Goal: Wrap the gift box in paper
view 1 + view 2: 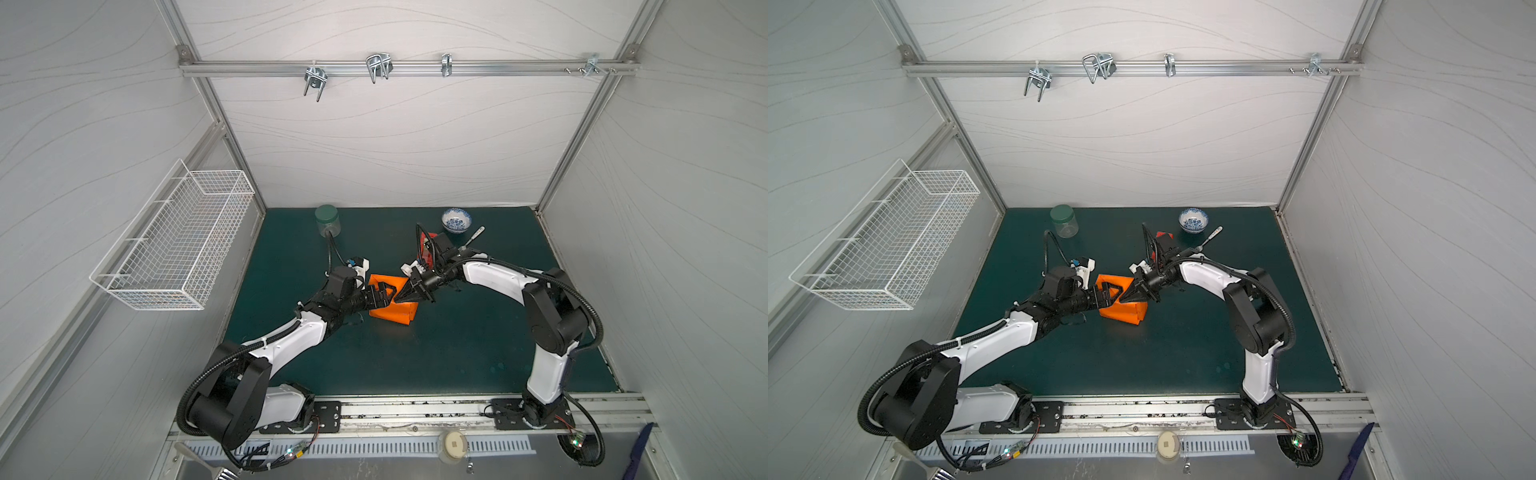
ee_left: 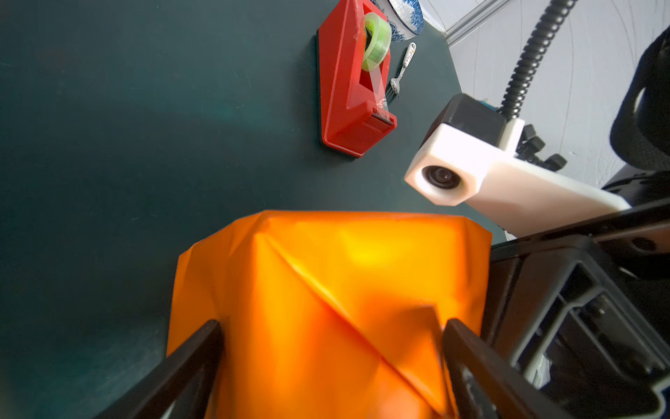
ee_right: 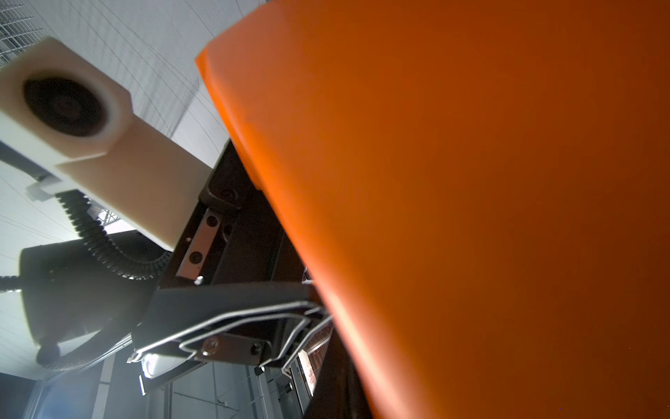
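The orange paper point(image 1: 395, 312) point(image 1: 1126, 311) is folded around a boxy shape in the middle of the green mat point(image 1: 457, 345). The gift box itself is hidden under it. My left gripper point(image 1: 384, 296) point(image 1: 1111, 293) reaches in from the left and stands open over the package's top. In the left wrist view its dark fingers point(image 2: 203, 348) flank the creased paper point(image 2: 326, 283), where a diagonal fold runs across. My right gripper point(image 1: 397, 300) point(image 1: 1124, 300) comes from the right, shut, its tip on the package top close to the left fingers. The paper point(image 3: 471, 181) fills most of the right wrist view.
A red tape dispenser point(image 1: 426, 246) point(image 2: 351, 83) stands just behind the right wrist. Near it are a fork point(image 1: 473, 236) point(image 2: 400, 70) and a blue-patterned bowl point(image 1: 456, 219). A green-lidded jar point(image 1: 327, 221) sits at the back left. A wire basket point(image 1: 174, 241) hangs on the left wall.
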Controlling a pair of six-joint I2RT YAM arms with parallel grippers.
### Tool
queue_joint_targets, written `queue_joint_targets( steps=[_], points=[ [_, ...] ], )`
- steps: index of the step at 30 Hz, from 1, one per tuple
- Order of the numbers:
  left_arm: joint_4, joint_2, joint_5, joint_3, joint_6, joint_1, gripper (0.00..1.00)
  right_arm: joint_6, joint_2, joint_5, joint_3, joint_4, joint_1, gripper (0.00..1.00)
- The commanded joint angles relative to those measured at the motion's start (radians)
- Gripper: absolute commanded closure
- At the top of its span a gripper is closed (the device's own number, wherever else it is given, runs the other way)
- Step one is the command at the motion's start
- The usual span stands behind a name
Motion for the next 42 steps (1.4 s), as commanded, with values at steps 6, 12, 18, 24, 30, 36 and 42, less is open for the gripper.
queue_joint_targets(
  steps=[6,12,18,24,30,36,42],
  points=[
    [-0.005,0.019,-0.018,-0.041,0.016,-0.016,0.06,-0.014,-0.033,0.08,0.025,-0.07,-0.007,0.87],
    [-0.007,0.018,-0.019,-0.047,0.02,-0.016,0.06,-0.016,-0.076,0.082,0.015,-0.083,-0.017,0.73],
    [-0.017,0.008,-0.018,-0.036,0.022,-0.016,0.07,-0.049,-0.156,0.128,-0.012,-0.114,-0.035,0.67],
    [-0.026,-0.004,-0.015,-0.031,0.022,-0.015,0.07,-0.132,-0.236,0.322,-0.003,-0.115,0.017,0.72],
    [-0.039,-0.006,-0.018,-0.022,0.025,-0.014,0.07,-0.15,-0.179,0.351,0.041,-0.075,0.079,0.87],
    [-0.039,-0.005,-0.017,-0.016,0.022,-0.016,0.07,-0.173,-0.148,0.387,0.023,-0.069,0.075,0.97],
    [-0.036,-0.003,-0.015,-0.012,0.023,-0.016,0.07,-0.189,-0.142,0.386,-0.051,-0.044,0.06,0.98]
  ],
)
